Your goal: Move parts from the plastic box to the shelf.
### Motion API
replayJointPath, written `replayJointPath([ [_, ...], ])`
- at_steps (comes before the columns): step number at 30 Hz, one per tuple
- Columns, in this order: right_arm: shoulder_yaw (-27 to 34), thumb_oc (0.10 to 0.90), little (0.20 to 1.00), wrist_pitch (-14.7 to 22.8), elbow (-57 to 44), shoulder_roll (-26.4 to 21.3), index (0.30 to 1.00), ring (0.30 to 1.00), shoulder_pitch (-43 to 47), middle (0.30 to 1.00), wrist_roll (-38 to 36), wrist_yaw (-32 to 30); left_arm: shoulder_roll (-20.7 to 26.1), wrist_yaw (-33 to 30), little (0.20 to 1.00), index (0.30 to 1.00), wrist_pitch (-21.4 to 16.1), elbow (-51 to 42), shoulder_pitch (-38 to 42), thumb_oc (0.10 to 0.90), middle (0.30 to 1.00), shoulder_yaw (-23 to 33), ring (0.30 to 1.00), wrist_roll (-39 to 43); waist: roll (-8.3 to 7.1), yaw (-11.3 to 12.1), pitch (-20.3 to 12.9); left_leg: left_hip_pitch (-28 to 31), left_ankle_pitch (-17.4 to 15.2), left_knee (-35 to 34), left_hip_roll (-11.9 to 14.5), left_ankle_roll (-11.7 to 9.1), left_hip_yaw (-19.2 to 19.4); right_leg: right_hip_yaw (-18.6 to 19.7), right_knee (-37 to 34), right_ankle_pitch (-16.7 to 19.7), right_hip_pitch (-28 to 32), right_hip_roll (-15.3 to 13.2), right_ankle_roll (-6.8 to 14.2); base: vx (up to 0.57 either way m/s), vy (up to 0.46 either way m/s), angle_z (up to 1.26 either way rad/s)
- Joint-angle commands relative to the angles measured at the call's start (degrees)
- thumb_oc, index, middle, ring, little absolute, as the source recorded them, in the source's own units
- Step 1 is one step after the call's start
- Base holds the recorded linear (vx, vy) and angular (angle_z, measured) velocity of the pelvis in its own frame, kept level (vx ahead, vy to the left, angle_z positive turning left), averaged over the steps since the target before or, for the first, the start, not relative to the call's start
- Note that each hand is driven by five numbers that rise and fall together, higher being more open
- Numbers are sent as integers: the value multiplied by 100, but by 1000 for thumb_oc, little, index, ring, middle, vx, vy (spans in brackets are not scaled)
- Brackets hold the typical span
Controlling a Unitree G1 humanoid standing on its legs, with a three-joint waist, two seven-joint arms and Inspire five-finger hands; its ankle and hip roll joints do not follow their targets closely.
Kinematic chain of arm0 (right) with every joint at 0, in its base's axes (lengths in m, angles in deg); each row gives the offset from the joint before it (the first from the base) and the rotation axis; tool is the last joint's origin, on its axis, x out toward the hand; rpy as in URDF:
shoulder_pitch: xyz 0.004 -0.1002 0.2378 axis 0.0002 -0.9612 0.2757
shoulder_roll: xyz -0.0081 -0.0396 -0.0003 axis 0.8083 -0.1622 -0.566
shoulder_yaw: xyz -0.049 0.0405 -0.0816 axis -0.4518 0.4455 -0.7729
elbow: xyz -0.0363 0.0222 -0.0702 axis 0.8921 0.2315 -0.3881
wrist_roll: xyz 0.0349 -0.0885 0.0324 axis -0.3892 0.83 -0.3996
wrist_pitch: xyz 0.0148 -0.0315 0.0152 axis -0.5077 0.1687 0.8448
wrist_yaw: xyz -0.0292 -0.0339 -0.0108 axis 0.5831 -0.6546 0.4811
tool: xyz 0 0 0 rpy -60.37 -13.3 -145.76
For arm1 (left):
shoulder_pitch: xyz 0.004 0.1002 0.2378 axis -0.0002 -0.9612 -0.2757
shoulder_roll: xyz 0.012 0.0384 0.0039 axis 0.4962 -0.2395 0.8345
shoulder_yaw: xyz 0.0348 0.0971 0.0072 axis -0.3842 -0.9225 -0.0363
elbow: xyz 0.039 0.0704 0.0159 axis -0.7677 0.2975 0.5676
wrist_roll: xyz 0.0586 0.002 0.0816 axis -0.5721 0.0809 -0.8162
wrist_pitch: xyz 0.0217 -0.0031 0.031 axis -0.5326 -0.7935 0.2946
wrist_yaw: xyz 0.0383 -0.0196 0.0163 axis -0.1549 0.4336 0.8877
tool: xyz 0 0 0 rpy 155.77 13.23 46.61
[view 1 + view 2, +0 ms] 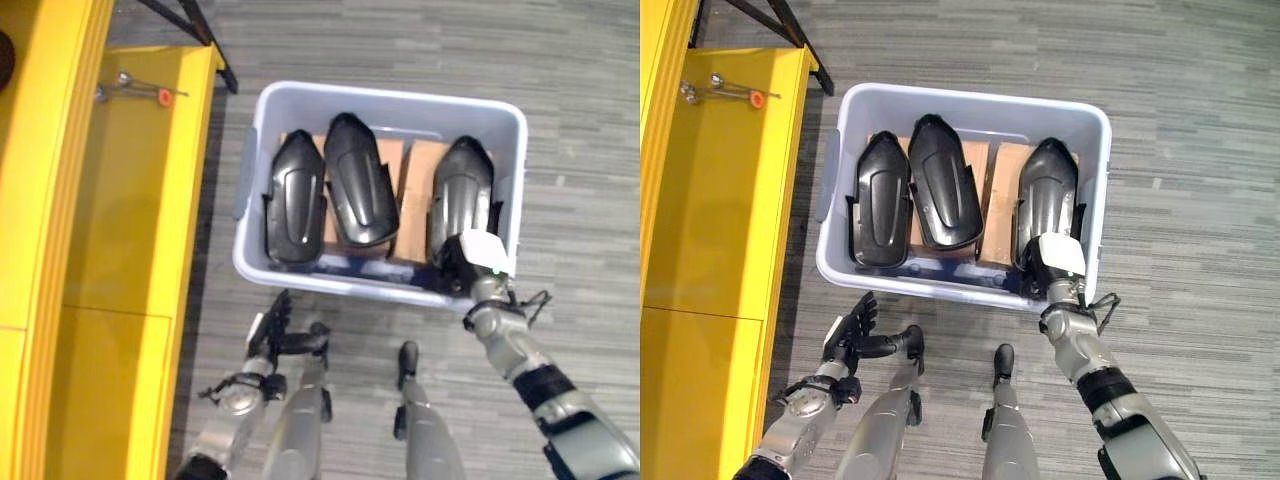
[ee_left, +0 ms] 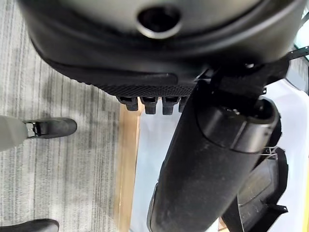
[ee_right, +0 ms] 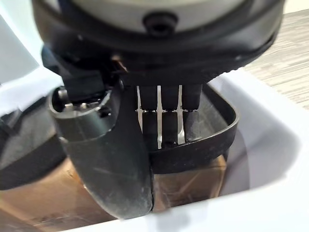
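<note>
Three black parts lie in the plastic box (image 1: pixel 250 170) on the floor, beside the yellow shelf (image 1: pixel 120 200). The right hand (image 1: pixel 1055 262) reaches in, fingers (image 3: pixel 169 123) curled over the rightmost part (image 1: pixel 1045 195) to lift it. The left hand (image 1: pixel 852 330) waits outside, fingers straight.

The right arm reaches forward from the lower right with its right hand (image 1: pixel 1052 262) turned down, fingers (image 3: pixel 169 123) and thumb curled in a pinch, while the left hand (image 1: pixel 848 332) hangs low on the left, its fingers straight and spread.
</note>
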Motion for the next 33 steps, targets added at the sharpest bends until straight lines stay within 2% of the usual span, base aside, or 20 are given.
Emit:
replayJointPath([
  [1, 388, 400, 300, 90, -410, -336, 300, 300, -156, 300, -85, -323, 62, 40, 1000, 1000, -209, 43, 14, 900, 1000, 46, 1000, -196, -148, -8, -433, 625, -680, -9, 353, -354, -314, -37, 181, -144, 97, -183, 130, 0, 0, 0],
  [7, 793, 400, 300, 170, -1092, -380, 300, 300, -630, 300, -48, -296, 50, 134, 1000, 1000, -139, 178, -118, 900, 1000, 208, 1000, -295, -276, -62, -750, 885, -746, -9, 394, -355, -255, -27, 51, -111, 392, -169, 151, 7, -6, -1],
  [20, 1460, 400, 300, 596, -2550, -825, 300, 300, -1396, 300, 468, 4, -35, 475, 1000, 1000, -69, 392, -447, 900, 1000, 578, 1000, -660, -326, -175, -1688, 1258, -834, -9, 408, -402, -185, -75, 6, -132, 867, -226, 228, 9, -1, -1],
  [28, 1356, 400, 300, 914, -3068, -1017, 300, 300, -1333, 300, 679, 296, -65, 642, 1000, 1000, -41, 461, -582, 900, 1000, 690, 1000, -953, -371, -175, -2137, 1557, -917, -9, 462, -376, -44, 78, 6, -169, 1039, -209, 250, 9, -2, -4],
  [33, 1151, 400, 300, 1004, -3137, -1076, 300, 300, -1188, 300, 703, 459, -88, 641, 1000, 1000, -35, 470, -556, 900, 1000, 693, 1000, -965, -394, -170, -2234, 1711, -944, -9, 499, -366, -20, 109, 6, -207, 1175, -179, 229, 13, -22, -11],
])
